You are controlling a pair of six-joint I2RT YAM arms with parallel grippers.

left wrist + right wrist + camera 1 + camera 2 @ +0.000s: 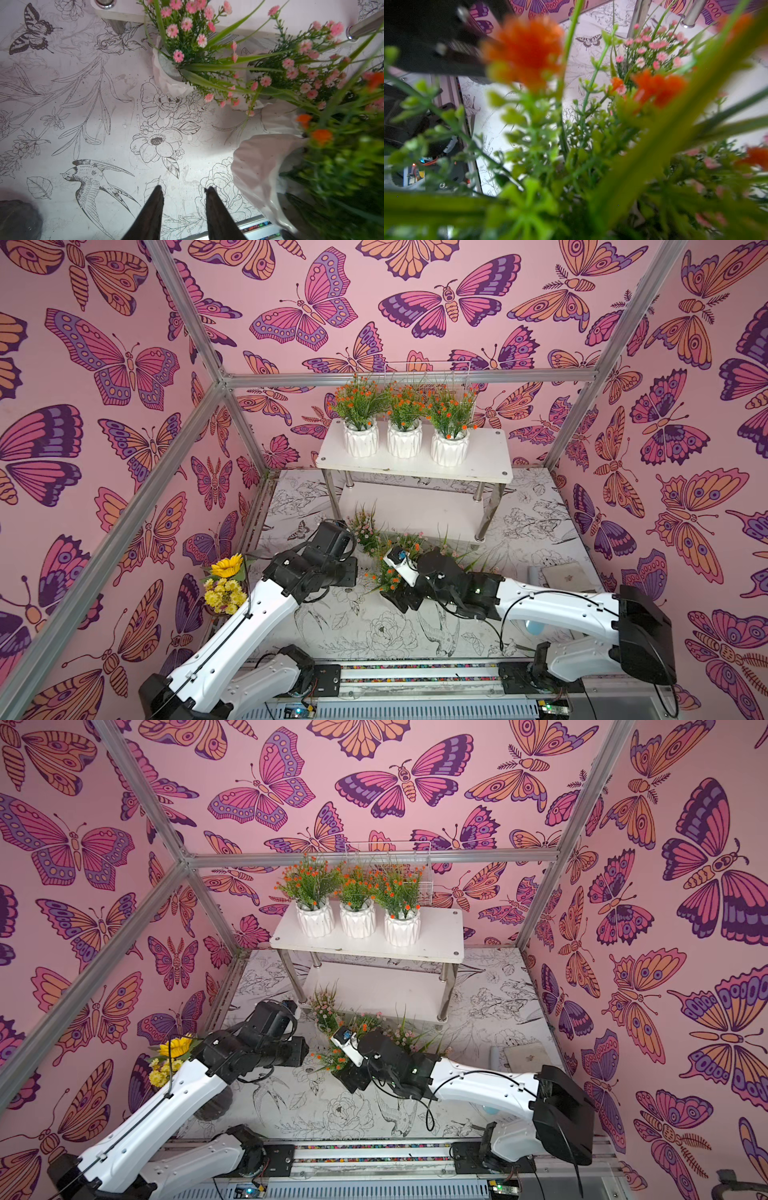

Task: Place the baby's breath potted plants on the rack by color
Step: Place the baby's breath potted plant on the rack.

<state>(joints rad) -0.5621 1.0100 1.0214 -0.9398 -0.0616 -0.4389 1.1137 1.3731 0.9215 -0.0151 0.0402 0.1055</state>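
Filling the rack's [490, 464] top shelf looks nearly done: three orange baby's breath pots [403, 439] stand there, and the right gripper [397, 597], jaws wide, seems clamped on the fourth orange pot [259, 176]. The pink pots [172, 68] wait on the table [83, 104] before the bare lower shelf. The left gripper [184, 193] hangs part-open, empty. No writing is legible.

We see soft, even brightness; near the orange flowers [525, 52] everything blurs, and top views bow at edges.
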